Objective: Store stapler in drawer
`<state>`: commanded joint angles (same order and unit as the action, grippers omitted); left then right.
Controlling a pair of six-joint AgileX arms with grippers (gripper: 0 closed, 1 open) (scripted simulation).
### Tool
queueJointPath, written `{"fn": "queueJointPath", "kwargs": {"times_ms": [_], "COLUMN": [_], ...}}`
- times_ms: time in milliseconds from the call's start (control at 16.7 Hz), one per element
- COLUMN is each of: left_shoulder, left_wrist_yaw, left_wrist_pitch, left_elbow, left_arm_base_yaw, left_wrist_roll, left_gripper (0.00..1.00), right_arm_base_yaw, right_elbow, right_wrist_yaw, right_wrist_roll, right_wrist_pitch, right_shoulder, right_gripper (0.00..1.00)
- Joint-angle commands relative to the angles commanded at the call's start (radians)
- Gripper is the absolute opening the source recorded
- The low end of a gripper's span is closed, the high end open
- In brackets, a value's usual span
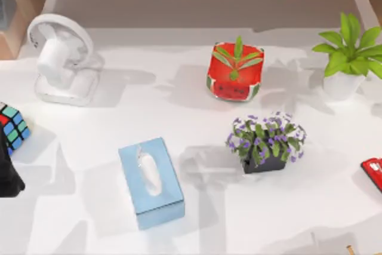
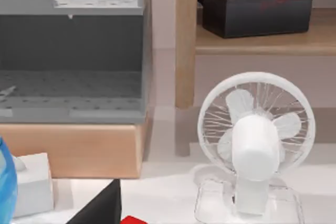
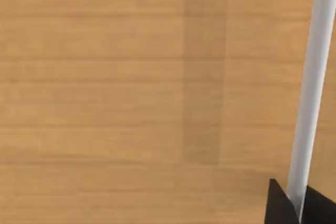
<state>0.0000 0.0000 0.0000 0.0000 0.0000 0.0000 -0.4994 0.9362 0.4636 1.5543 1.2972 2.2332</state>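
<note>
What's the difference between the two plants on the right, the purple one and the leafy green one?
The purple-flowered plant carries many tiny violet blooms, while the green plant has only broad bright leaves. The purple-flowered plant sits in a low dark rectangular pot; the green plant stands in a round white one. The purple one is nearer the table's middle, while the green one stands by the right edge, farther back. Both stand upright on the white table.
</note>
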Motion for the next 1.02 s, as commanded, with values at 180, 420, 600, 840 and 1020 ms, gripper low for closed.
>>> {"fn": "queueJointPath", "kwargs": {"times_ms": [180, 420, 600, 840, 1020], "left_shoulder": [0.000, 0.000, 0.000, 0.000, 0.000], "left_wrist_yaw": [0.000, 0.000, 0.000, 0.000, 0.000], "left_wrist_pitch": [0.000, 0.000, 0.000, 0.000, 0.000], "left_elbow": [0.000, 0.000, 0.000, 0.000, 0.000], "left_arm_base_yaw": [0.000, 0.000, 0.000, 0.000, 0.000], "left_wrist_roll": [0.000, 0.000, 0.000, 0.000, 0.000], "left_gripper": [1.00, 1.00, 1.00, 1.00, 1.00], "right_arm_base_yaw": [-0.021, -0.063, -0.085, -0.084, -0.104], "right_elbow": [-0.058, -0.180, -0.241, -0.237, -0.269], "right_wrist_yaw": [0.020, 0.067, 0.089, 0.087, 0.108], "right_wrist_roll": [-0.002, -0.001, -0.001, -0.002, -0.001], "right_wrist_pitch": [0.031, 0.106, 0.142, 0.142, 0.165], "right_shoulder": [-0.022, -0.074, -0.099, -0.095, -0.107], "right_gripper": [0.00, 0.00, 0.00, 0.00, 0.00]}}
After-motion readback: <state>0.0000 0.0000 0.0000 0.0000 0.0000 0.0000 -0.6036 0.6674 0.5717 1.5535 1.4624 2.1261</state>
